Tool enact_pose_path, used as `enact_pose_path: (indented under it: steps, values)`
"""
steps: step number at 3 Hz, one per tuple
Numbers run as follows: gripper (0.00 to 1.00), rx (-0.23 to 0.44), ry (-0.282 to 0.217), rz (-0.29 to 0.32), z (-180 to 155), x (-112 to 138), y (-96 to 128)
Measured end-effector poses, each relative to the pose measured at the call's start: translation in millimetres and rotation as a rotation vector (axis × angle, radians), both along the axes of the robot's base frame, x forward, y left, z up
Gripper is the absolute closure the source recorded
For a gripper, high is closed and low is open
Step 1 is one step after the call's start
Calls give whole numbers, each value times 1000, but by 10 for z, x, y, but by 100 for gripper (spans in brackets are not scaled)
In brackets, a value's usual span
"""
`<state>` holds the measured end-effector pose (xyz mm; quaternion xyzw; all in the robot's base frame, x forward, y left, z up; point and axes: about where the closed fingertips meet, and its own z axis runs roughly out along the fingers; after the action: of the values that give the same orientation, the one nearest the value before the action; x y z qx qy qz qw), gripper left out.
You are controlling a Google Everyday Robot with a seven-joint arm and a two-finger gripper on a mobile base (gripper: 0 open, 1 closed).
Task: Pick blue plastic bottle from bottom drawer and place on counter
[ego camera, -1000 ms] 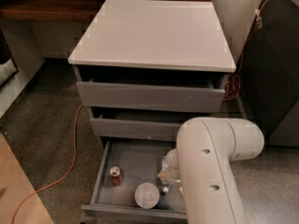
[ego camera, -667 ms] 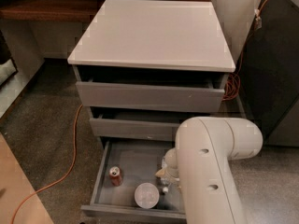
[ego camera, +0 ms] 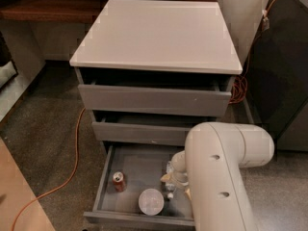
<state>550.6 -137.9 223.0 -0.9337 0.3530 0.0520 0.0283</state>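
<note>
The bottom drawer (ego camera: 137,170) is pulled open below the cabinet. My big white arm reaches down from the lower right into the drawer's right side. The gripper (ego camera: 170,181) is low inside the drawer, mostly hidden by the arm. Right at it, beside the wrist, is the blue plastic bottle (ego camera: 169,168), a small clear shape of which only part shows. The gripper is open and the bottle is not held. The glossy white counter (ego camera: 159,32) on top of the cabinet is bare.
A red soda can (ego camera: 119,181) stands at the drawer's left and a white round bowl (ego camera: 151,201) sits near its front. The two upper drawers (ego camera: 154,100) are slightly open. An orange cable (ego camera: 74,153) runs across the floor on the left, and a dark wooden shelf (ego camera: 48,8) is at the back left.
</note>
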Motion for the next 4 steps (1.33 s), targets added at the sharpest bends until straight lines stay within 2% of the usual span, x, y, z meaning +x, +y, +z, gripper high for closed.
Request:
enact_pose_path:
  steps: [1, 2, 3, 4]
  values:
    - [0, 57, -32, 115, -5, 224, 4]
    - [0, 50, -69, 215, -33, 435, 41]
    - [0, 2, -78, 291, -174, 628, 157]
    - [0, -5, -77, 313, -321, 768, 193]
